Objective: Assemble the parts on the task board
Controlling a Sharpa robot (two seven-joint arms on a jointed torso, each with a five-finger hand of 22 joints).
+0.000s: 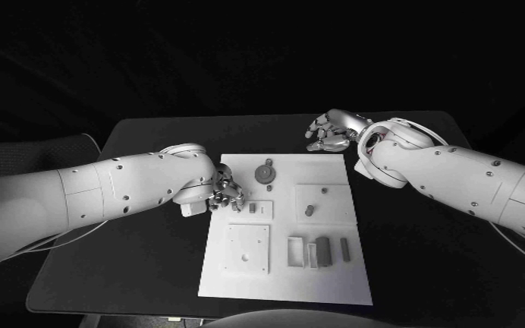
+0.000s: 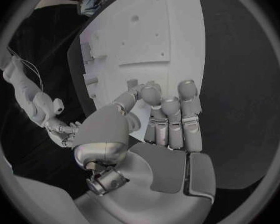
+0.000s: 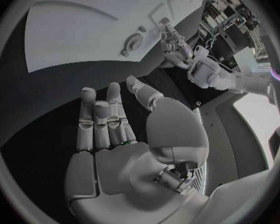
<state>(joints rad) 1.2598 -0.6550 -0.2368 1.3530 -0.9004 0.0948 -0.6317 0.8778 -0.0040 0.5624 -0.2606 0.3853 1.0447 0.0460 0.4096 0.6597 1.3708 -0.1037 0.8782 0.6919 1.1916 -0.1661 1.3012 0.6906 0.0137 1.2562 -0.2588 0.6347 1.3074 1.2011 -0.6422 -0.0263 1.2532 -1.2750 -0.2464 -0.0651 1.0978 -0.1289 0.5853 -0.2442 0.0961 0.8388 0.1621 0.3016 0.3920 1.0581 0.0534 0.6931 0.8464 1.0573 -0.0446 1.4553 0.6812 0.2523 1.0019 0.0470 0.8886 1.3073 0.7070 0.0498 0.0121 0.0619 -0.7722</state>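
The left robot hand (image 1: 224,191) is seen at the left edge of the task board (image 1: 328,282), fingers lowered beside a small grey peg (image 1: 253,208); whether anything is pinched cannot be told. The board lies in the middle of the counter (image 1: 131,267). On it, left to right, a round disc with a knob (image 1: 265,172), a short stud (image 1: 309,209) and grey blocks beside empty open boxes are seen. These parts are judged light, rigid and smooth, so slipping is likely; each is best taken by its sides, near the top. The right robot hand (image 1: 331,130) is held empty, fingers loosely apart, over the counter's far edge beyond the board.
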